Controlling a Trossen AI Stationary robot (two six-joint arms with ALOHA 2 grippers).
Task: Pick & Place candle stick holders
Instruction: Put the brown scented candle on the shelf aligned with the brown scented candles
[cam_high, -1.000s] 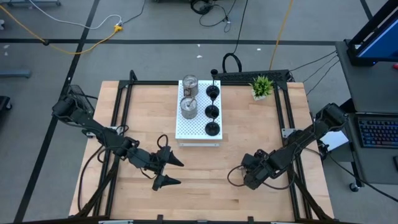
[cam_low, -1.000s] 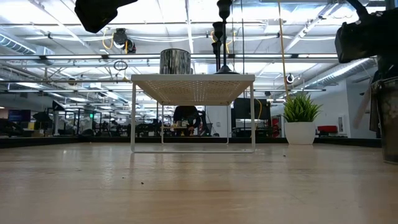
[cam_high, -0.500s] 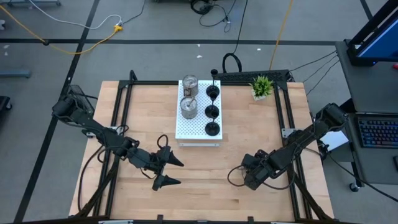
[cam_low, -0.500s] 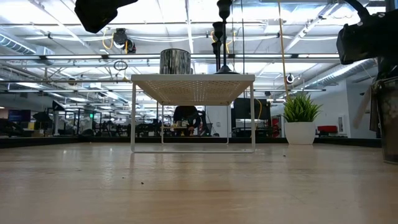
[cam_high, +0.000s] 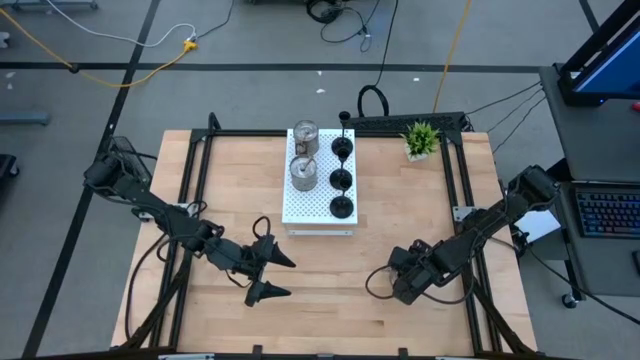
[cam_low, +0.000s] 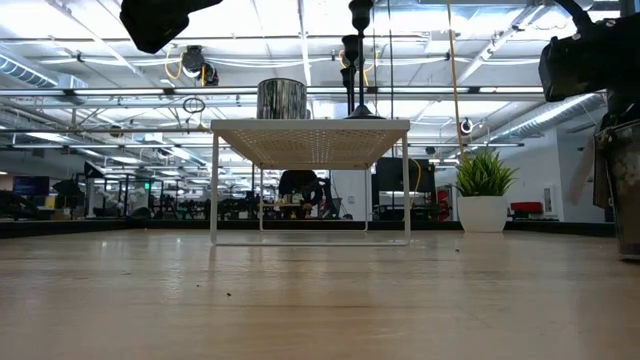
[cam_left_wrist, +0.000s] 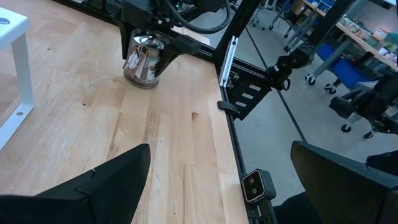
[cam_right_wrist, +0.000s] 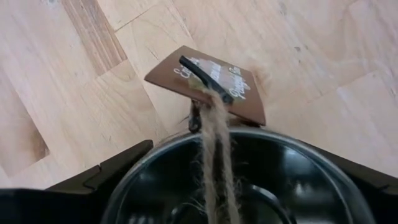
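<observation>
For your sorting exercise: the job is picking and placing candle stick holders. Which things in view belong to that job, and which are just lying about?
Belong to the job:
- three black candle stick holders on the white perforated stand
- two silver candle stick holders on that stand
- a silver candle stick holder on the table, between the right gripper's fingers

Just lying about:
- small potted plant

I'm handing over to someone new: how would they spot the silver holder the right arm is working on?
Start from the white perforated stand mid-table, then look toward the near right corner. There one silver holder stands on bare wood, between the right pincer's fingers. Unlike those on the stand, it carries a brown tag on twine.
</observation>
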